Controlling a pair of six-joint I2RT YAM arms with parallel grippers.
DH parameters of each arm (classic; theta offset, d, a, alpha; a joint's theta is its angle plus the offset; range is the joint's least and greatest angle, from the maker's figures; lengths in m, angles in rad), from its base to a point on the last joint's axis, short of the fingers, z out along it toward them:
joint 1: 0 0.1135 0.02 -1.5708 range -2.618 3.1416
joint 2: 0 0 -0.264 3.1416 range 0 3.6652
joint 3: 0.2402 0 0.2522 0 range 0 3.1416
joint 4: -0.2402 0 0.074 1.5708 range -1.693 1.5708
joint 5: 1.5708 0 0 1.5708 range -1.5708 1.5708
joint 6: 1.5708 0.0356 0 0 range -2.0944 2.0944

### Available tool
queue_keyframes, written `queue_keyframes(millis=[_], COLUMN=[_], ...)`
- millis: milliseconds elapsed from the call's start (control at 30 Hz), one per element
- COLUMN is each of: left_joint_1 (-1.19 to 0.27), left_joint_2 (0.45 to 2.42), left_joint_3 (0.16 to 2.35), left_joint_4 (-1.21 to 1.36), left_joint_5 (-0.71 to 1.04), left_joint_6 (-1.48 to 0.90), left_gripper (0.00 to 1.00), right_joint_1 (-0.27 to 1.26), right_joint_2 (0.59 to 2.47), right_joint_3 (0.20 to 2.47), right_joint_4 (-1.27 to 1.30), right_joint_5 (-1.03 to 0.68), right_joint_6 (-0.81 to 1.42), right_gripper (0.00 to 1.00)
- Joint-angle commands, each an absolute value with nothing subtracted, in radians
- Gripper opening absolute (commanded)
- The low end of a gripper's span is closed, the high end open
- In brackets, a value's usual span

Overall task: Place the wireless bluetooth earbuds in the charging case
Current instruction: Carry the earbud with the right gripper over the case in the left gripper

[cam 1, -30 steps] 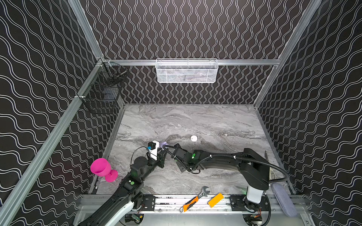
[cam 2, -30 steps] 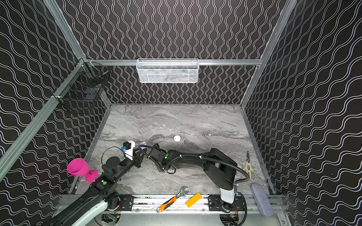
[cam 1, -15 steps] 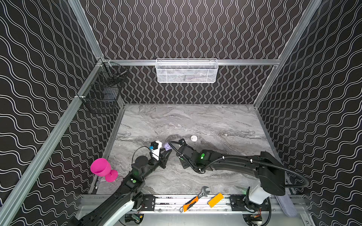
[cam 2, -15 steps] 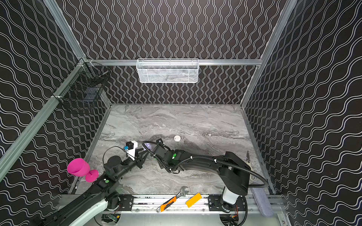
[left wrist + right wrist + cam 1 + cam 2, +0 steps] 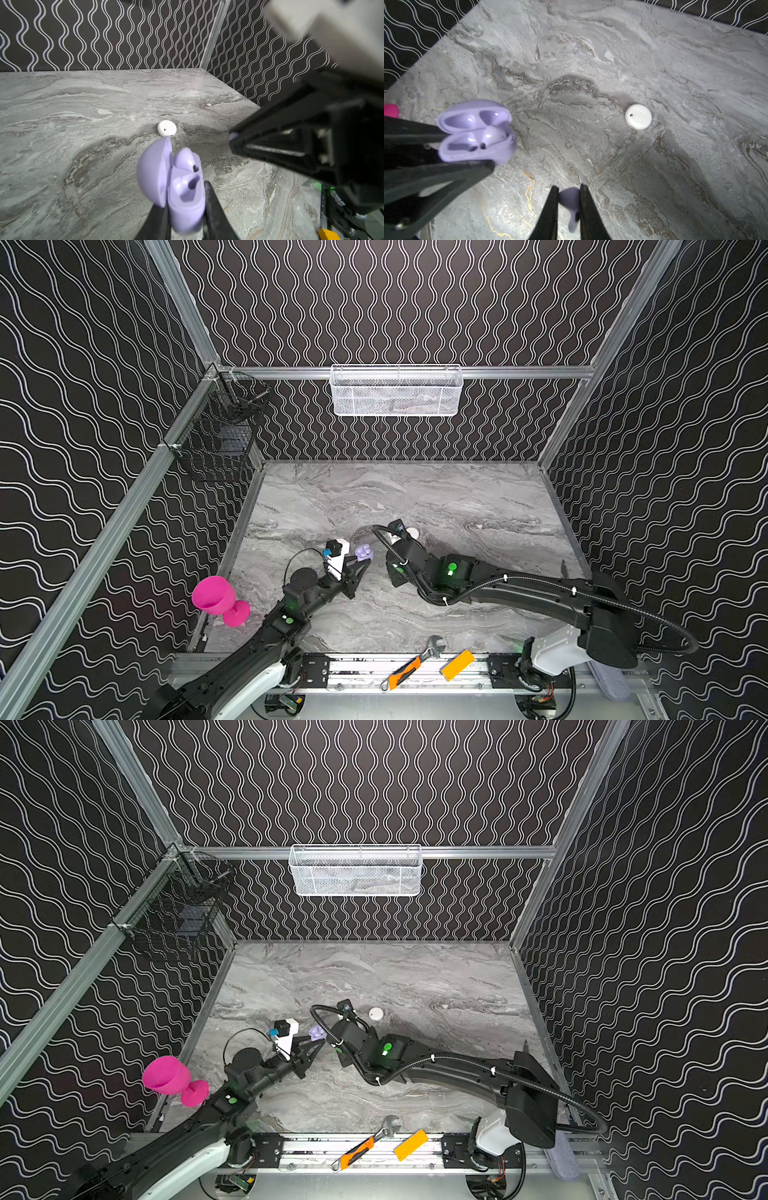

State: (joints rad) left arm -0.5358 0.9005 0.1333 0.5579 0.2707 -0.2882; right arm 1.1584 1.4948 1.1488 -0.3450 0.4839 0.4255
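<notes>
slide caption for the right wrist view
Right hand pinches a lavender earbud near the open case in the left hand.

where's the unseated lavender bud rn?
In the right wrist view, the lavender earbud is pinched in the right gripper, apart from the open lavender case that the left gripper holds.

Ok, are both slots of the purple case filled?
No, the purple case holds one earbud; its other slot is empty.

High twin front overviews; close wrist views, lavender case (image 5: 166, 128) in both.
</notes>
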Motion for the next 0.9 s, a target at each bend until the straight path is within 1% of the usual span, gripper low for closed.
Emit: queue_keyframes(millis=[0, 300, 867], left_joint_1=[-0.534, -0.534, -0.534], left_joint_2=[0.929, 1.002, 1.036], left_joint_3=[0.150, 0.161, 0.170], left_joint_4=[0.638, 0.699, 0.728], left_joint_5=[0.315, 0.383, 0.420], left_joint_6=[-0.302, -0.316, -0.320], left_gripper=[0.07, 0.07, 0.07], right_joint_1=[1.158, 1.159, 1.160], right_joint_2=[1.467, 1.465, 1.509], right_joint_3=[1.145, 1.180, 1.187], right_joint_4=[-0.252, -0.164, -0.069], right_joint_5=[0.506, 0.453, 0.344], right_joint_6=[0.391, 0.342, 0.313], right_gripper=[0.13, 0.13, 0.13])
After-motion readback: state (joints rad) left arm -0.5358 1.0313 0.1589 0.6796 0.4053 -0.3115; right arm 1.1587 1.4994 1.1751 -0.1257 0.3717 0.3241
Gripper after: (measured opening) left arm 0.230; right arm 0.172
